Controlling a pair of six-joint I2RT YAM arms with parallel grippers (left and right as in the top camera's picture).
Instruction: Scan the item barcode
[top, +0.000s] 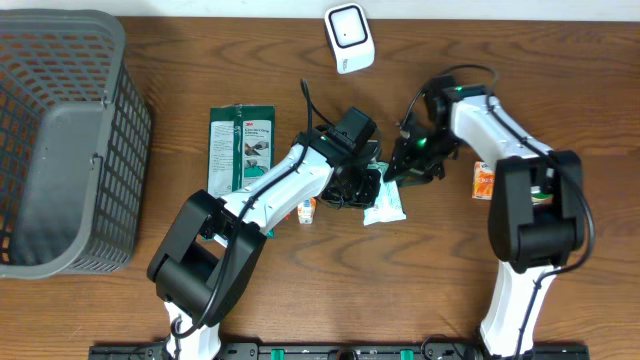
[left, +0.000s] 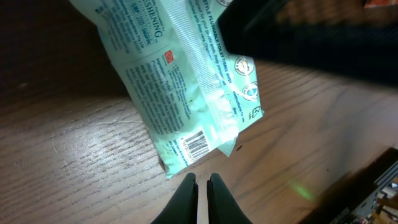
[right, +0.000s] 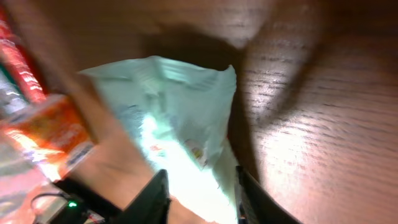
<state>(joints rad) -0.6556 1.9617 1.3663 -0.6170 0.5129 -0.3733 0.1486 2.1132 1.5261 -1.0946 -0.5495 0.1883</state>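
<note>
L gripper (left: 202, 180) — jaws shut, tips together w/ only a hairline gap, nothing btwn them. It's low over the table (left: 74, 162). The wipes pack (left: 186, 93) lies right ahead of the tips, close but not touching. Pack is mint-green, printed back up, w/ its near corner down on the wood. The barcode (left: 196, 144) sits at that corner, the one closest to my L tips, facing up.

R gripper (right: 200, 177) — jaws partway open, w/ the pack's edge running down btwn the fingers (right: 155, 196). R wrist view is blurred, so I can only say they look part open at the pack; contact itself isn't clear. From overhead, R gripper is at the pack's far end and L gripper is just beside the pack on the opposite side. The two nearly meet over it.

Around me:
- The white scanner (top: 349, 38) is well beyond both grippers near the far table edge, apart from the pack.
- An orange carton (top: 484, 180) is on the outer side of R gripper, near my R arm.
- A small orange-white box (top: 306, 210) is just beside L gripper on its outer side.
- A green flat package (top: 240, 150) is further out that way, alongside my L arm.
- The grey basket (top: 60, 140) is past that, well apart.
</note>
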